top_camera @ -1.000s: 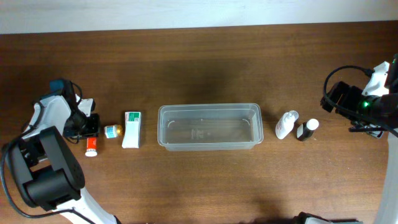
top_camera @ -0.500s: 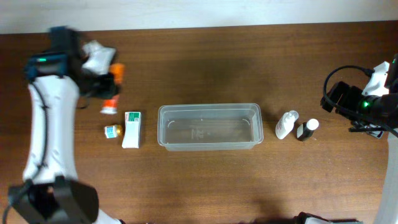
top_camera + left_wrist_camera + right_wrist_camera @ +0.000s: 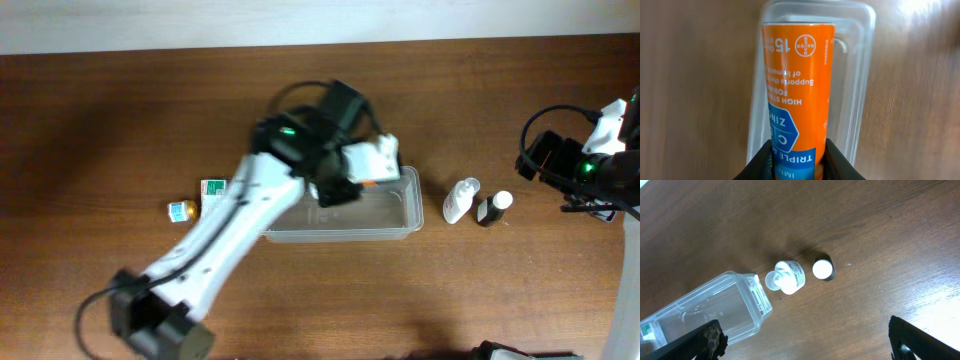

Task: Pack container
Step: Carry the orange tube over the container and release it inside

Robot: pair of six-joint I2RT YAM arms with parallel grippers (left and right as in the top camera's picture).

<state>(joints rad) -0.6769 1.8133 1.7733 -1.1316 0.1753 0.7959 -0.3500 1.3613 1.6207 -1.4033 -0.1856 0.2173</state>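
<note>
The clear plastic container [image 3: 300, 232] stands at the table's middle. My left gripper [image 3: 352, 182] hangs over its right half, shut on an orange and blue tube [image 3: 368, 184]. In the left wrist view the tube [image 3: 797, 85] sits between my fingers [image 3: 756, 162] and points along the container [image 3: 867, 30] below it. My right gripper [image 3: 545, 158] is open and empty at the far right, apart from the bottles. In the right wrist view its jaws stand wide apart [image 3: 812, 350], with the container's end [image 3: 705, 312] at the lower left.
A white bottle [image 3: 460, 200] and a dark bottle with a white cap [image 3: 494, 208] stand right of the container; both show in the right wrist view [image 3: 787, 277], [image 3: 823, 269]. A green and white box [image 3: 212, 190] and a small jar [image 3: 180, 211] lie left of it.
My left arm has swung from the table's far left to above the container, carrying the orange tube. The right arm has not moved.
</note>
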